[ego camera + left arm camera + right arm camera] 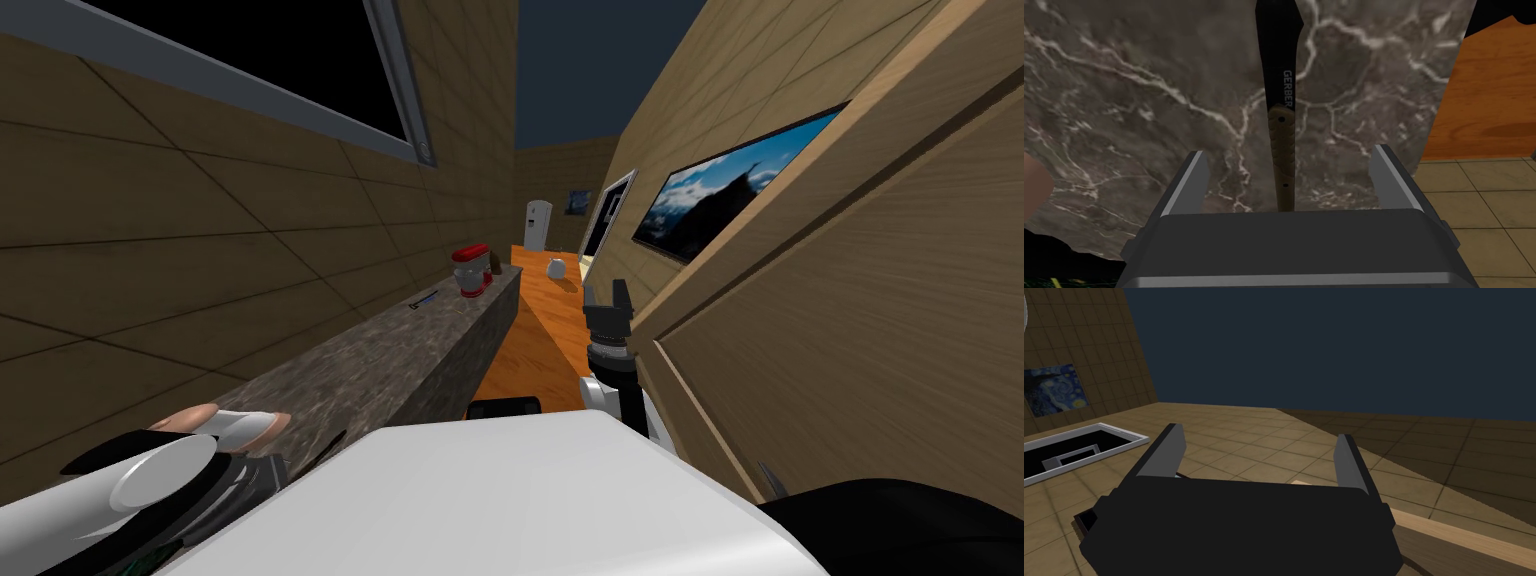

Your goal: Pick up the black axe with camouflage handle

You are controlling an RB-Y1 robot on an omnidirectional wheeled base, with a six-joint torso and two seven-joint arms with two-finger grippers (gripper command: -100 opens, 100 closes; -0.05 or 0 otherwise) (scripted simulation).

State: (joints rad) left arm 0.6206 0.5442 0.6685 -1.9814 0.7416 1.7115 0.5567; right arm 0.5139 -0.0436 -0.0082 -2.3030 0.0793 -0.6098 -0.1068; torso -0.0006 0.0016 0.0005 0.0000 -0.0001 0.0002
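One axe (pixel 1282 150) on counter (pixel 1149 100) — mixer (pixel 471 270) beyond

Your dark veined stone counter (pixel 400 350) carries the tan-handled black axe (pixel 1281 130), a red stand mixer (pixel 471 270) — and a small blue-handled tool (pixel 425 299).

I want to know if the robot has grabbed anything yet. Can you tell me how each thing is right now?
left gripper: open, one finger each side of the axe handle.
axe: lying flat on the marbled counter, not gripped.
right gripper: open, holding nothing.
red mixer: standing upright at the counter's far end.
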